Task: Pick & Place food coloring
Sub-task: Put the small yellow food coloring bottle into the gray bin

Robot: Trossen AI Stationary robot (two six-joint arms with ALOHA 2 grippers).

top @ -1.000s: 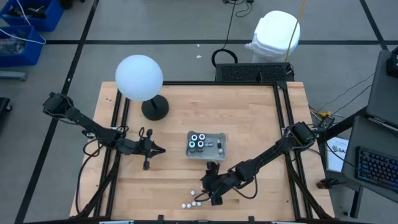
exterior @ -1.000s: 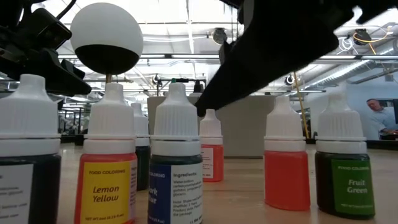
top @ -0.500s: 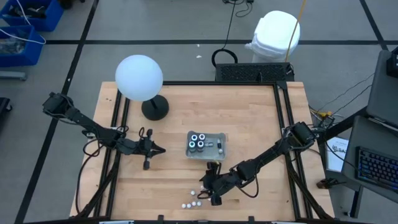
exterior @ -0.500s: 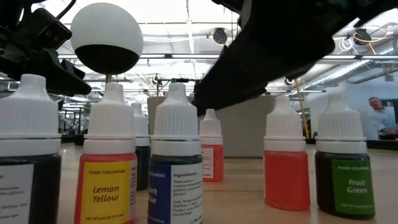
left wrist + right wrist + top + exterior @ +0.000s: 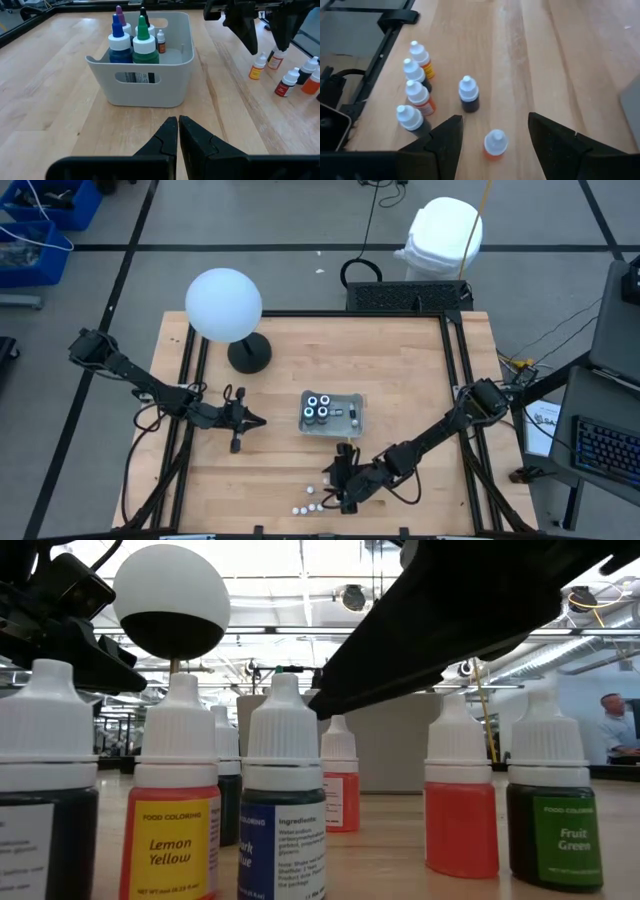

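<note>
While the left gripper [image 5: 262, 420] waits with its jaws pressed together on nothing, a big white ball lamp [image 5: 224, 304] stands behind it on the wooden table [image 5: 400, 370]. Next comes the white bin [image 5: 145, 87], near the middle, with four big bottles [image 5: 140, 42] and one tiny one standing inside. From above they look like white rings, but the left wrist view shows blue, green and purple tips. To the right and nearer the front edge, the right gripper [image 5: 338, 483] hangs with jaws spread wide over the little food coloring bottles [image 5: 415, 97]. One orange bottle [image 5: 495, 144] stands between its fingers, not pinched. The low view shows labels, like Lemon Yellow [image 5: 175, 850], and the dark arm blocks the room behind.
</note>
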